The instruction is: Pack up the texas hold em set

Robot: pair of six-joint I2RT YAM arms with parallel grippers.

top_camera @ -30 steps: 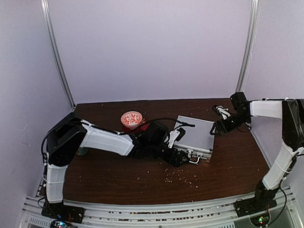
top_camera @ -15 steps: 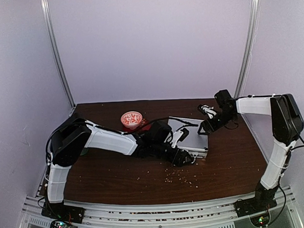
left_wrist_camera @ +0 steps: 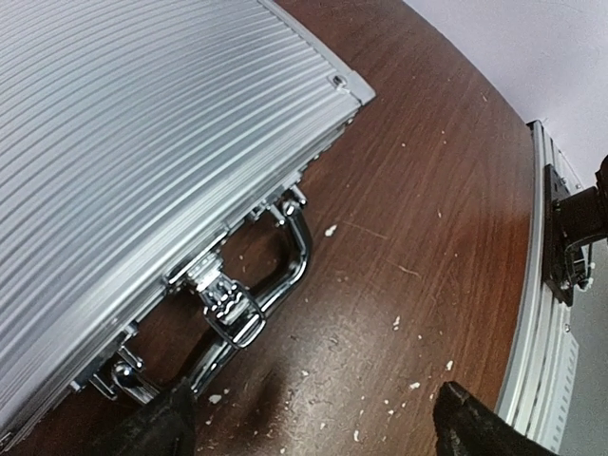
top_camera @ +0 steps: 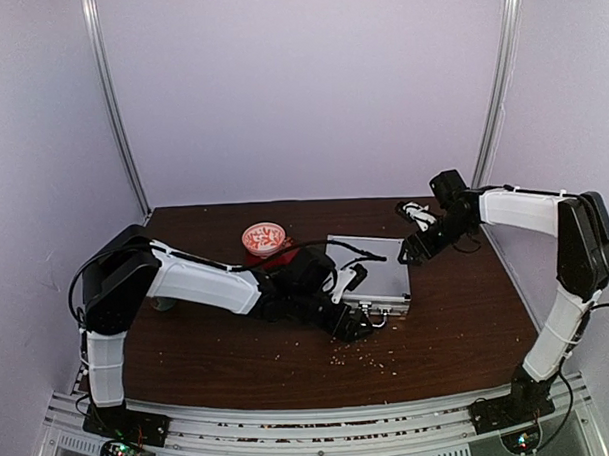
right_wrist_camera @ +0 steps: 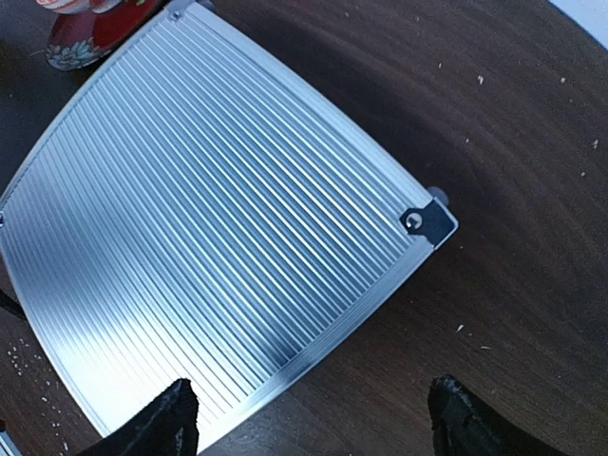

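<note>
Reaching low across counter point(top_camera: 458, 323), left end effector point(left_wrist_camera: 313, 432) gapes wide, empty, by handle point(left_wrist_camera: 285, 256) of case point(left_wrist_camera: 142, 142); right end effector point(right_wrist_camera: 309, 427) gapes wide, empty, over case's far corner.

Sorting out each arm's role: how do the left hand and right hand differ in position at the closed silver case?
The left hand is at the silver case's near edge, by its chrome handle; the right hand is at its far right corner. The left hand faces latches, the right hand the ribbed lid. Both are open, holding nothing.

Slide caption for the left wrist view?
Open left jaws hover by the closed silver briefcase's handle and latch on the speckled table.
</note>
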